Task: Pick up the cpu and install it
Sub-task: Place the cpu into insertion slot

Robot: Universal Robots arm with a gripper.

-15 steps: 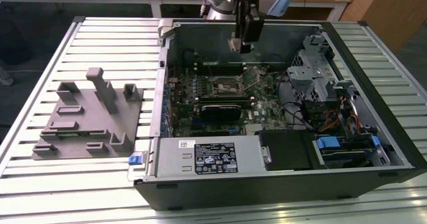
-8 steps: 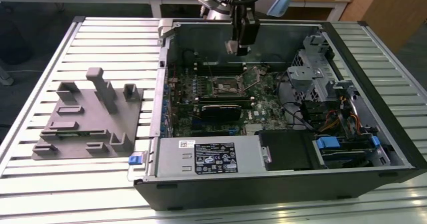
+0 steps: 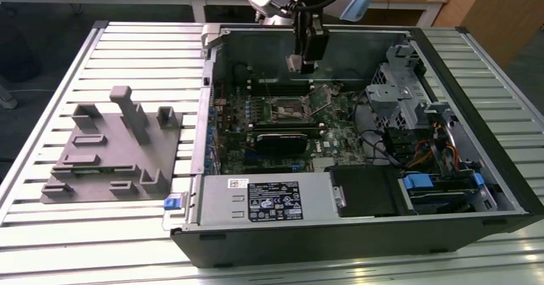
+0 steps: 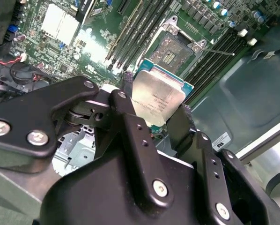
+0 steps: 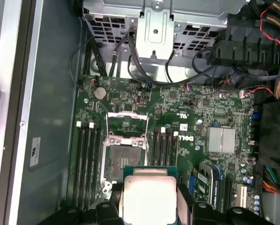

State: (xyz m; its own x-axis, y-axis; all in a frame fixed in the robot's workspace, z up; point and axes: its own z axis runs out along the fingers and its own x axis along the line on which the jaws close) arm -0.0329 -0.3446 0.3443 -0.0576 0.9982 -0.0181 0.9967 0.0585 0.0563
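Your claw [image 4: 154, 104] is clamped on the cpu [image 5: 149, 199], holding it above the open, empty socket [image 5: 125, 157] inside the computer case [image 3: 297, 252] (pickup done, seating in the socket not yet).

Bright even light, glare on motherboard [image 4: 95, 50], cpu [image 5: 149, 199] washed pale, soft shadows inside case [image 3: 255, 49]

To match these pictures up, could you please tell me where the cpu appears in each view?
Exterior view: the cpu hangs in the end effector, above the open case.
Second wrist view: cpu held in the end effector, in front of the socket.
First wrist view: cpu in the end effector, partly covering the socket.
Shared landmark: the open socket.
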